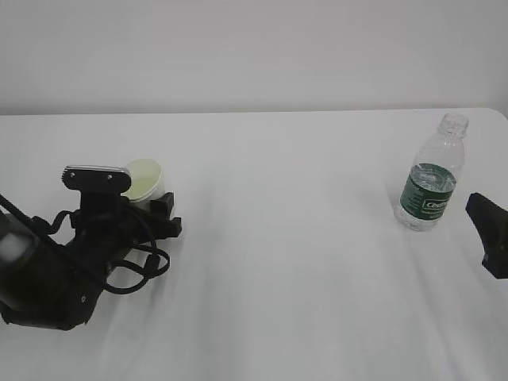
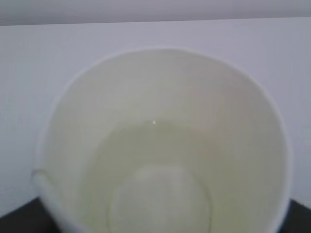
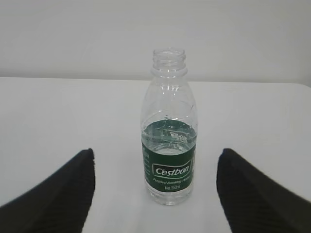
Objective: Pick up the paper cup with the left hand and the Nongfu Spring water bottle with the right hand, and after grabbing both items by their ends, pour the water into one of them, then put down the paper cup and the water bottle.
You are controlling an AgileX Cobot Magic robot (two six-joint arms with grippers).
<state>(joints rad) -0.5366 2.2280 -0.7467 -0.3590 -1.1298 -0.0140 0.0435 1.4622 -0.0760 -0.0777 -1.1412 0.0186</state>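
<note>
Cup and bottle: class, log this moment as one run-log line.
cup: tipped toward left gripper, water inside | left gripper: at cup | bottle: upright, uncapped, free | right gripper: open

Readable only on the dark green label band (image 3: 169,168) of the water bottle (image 3: 168,131): "Cestbon" in white letters inside a white outline, then a small white line too blurred to make out, then what looks like "Net 350ml". No other legible print anywhere.
</note>
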